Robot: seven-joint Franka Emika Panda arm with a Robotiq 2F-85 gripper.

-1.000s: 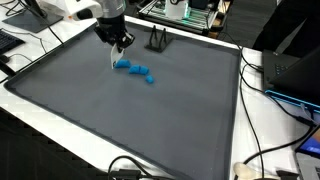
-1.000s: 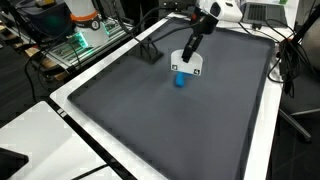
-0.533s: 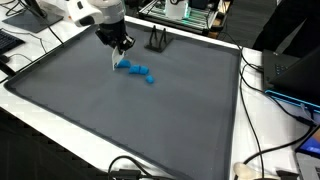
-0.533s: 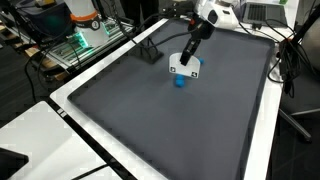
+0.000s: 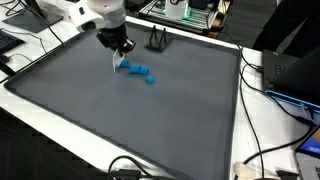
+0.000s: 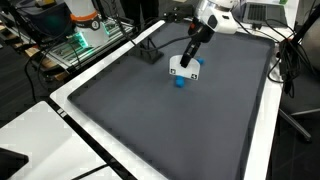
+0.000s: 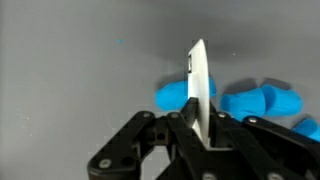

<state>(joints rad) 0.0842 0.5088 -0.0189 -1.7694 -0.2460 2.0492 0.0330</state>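
claw (image 7: 200, 128) pinching white card (image 7: 197, 85), blue blocks (image 7: 262, 100) beside

Both exterior views look down obliquely from different angles; wrist view close above the fingers (image 7: 150, 135).

Card (image 7: 198, 85): white, black corner marks.
Fingers (image 7: 177, 137): matte black.
Blocks (image 7: 250, 100): bright blue, solid colour, no markings; same blue in both exterior views (image 5: 138, 71) (image 6: 181, 82).
Mat (image 5: 120, 120) under blocks: dark grey, plain, slight sheen.
Worktop (image 6: 35, 118) around mat: white.
Stand (image 5: 157, 40) behind blocks: black.
Arm (image 5: 85, 12) above blocks: white shell, black wrist end.
Cables (image 5: 128, 166): black.
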